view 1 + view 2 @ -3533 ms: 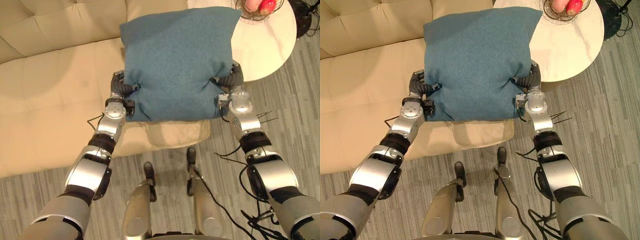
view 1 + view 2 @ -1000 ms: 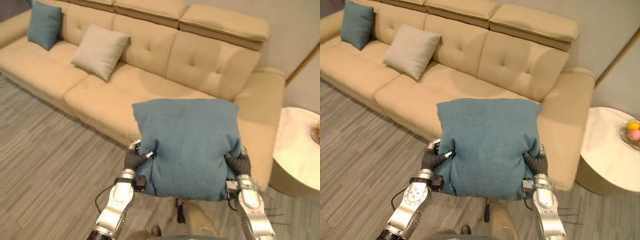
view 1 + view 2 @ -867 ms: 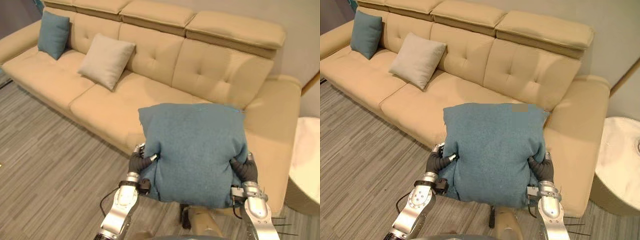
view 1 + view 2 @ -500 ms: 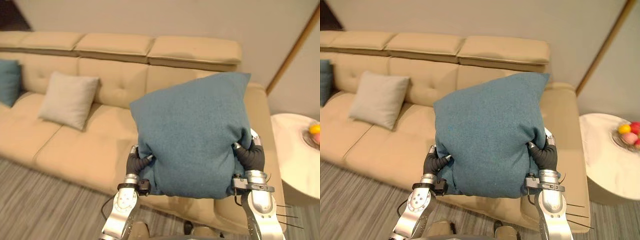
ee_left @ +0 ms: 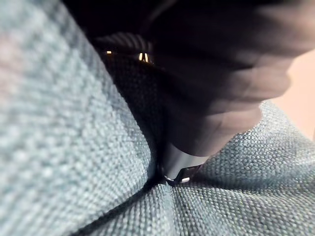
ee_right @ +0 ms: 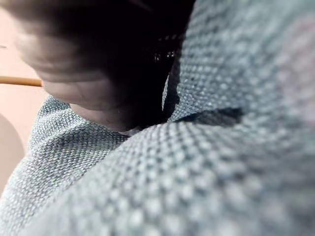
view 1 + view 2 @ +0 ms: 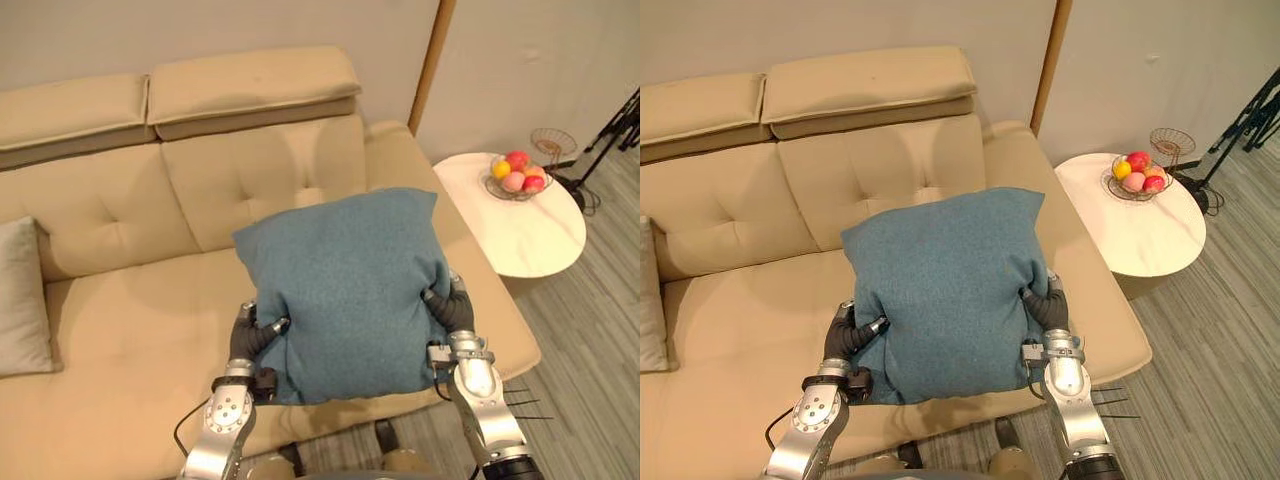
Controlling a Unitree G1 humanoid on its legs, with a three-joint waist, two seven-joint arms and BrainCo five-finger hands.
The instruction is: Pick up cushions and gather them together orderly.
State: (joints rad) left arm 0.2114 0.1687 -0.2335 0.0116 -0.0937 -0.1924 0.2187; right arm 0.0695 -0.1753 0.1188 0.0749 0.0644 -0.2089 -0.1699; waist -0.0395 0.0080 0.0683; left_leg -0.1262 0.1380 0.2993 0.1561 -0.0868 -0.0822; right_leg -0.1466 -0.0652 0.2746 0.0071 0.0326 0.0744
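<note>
I'm looking down on a tan tufted sofa (image 7: 130,300) against a pale wall (image 7: 200,35). Its seat lies below and beyond both hands. Grey plank floor (image 7: 590,330) runs out past the right hand's outer side. Beyond that hand, well apart from it, stands a round white side table (image 7: 520,230). A beige cushion (image 7: 22,300) leans on the sofa far out past the left hand.

On the side table sits a wire bowl (image 7: 1106,184) with round fruit (image 7: 517,170) in it, red, orange and pink. A smaller wire basket (image 7: 553,143) stands just behind the bowl; I can't make out anything in it.

The teal cushion (image 7: 345,290) hangs between my two hands, clear of the seat, with its face turned up toward the head camera. The left hand (image 7: 248,338) clamps one side edge, its thumb curled over the front so the cloth puckers there. The right hand (image 7: 452,308) grips the opposite edge the same way, its fingers bent round into the fabric. Both wrist views show teal weave folded tightly round a digit pressed into it.
</note>
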